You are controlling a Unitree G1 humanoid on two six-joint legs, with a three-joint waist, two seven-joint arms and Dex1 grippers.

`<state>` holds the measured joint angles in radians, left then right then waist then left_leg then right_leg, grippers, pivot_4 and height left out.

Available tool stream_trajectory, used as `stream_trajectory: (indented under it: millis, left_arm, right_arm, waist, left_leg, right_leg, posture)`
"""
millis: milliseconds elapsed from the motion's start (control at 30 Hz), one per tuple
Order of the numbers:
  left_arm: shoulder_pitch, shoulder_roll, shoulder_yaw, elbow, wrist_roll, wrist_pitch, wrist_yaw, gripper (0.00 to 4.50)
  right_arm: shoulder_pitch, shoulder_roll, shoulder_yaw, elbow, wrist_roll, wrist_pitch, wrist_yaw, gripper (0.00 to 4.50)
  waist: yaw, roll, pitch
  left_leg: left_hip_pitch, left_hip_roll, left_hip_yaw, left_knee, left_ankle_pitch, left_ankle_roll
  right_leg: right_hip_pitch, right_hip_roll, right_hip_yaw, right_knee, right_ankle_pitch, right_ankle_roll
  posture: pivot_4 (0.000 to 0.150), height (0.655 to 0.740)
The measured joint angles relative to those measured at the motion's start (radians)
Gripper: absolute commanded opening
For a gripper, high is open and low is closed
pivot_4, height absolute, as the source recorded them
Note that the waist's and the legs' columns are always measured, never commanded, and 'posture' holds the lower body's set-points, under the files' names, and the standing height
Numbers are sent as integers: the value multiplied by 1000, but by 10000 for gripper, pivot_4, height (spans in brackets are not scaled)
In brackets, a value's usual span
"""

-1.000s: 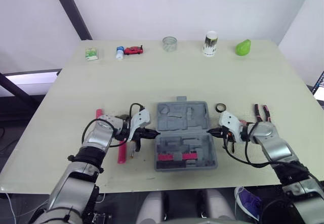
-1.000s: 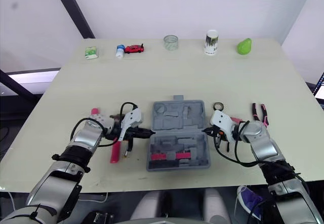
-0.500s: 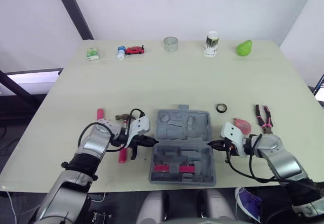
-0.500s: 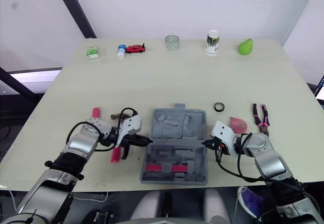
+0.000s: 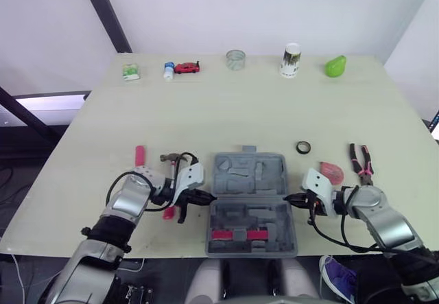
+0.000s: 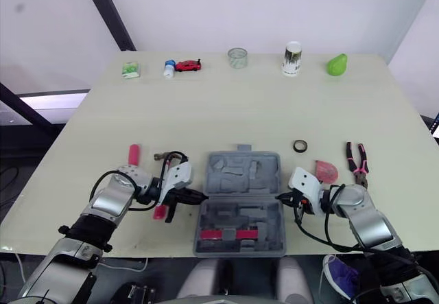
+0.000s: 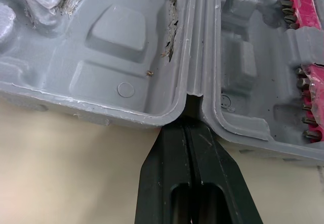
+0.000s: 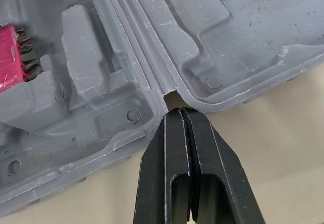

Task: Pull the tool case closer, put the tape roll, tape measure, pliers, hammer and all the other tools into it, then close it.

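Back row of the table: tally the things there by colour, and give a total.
Green: 2, packet and pear
Red: 1, toy car
Clear: 1, glass
White: 1, cup
White with blue cap: 1, bottle
Total: 6

Table (image 5: 226, 112): pale cream top, matte, evenly lit, no hard shadows. It stands with its far edge close to a plain white wall (image 5: 274, 9). A second white wall surface (image 5: 420, 40) angles in at the right. Dark diagonal bar (image 5: 106, 12) runs from the upper edge down to the table's far-left corner; another dark bar (image 5: 27, 115) crosses low on the left. Between them, a bright pale strip (image 5: 48, 101); source not identifiable. Floor (image 5: 27, 173) left of the table is dark. Purple shoe (image 5: 334, 266) on the floor under the near-right edge.
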<state>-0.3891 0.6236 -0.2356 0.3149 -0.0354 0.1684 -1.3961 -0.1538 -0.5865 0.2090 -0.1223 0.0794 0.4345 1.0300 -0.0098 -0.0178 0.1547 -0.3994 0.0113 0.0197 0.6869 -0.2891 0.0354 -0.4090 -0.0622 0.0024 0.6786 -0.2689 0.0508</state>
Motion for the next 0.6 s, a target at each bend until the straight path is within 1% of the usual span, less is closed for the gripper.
stream_trajectory:
  millis: [600]
  left_arm:
    - [0, 2, -5, -5, 0, -1, -1, 335]
  right_arm:
    - [2, -9, 1, -7, 9, 12, 0, 0]
  waist:
    - [-1, 0, 0]
  left_leg:
    - [0, 0, 0, 0, 0, 0]
  right_leg:
    - [0, 0, 0, 0, 0, 0]
  posture:
    - [1500, 7400]
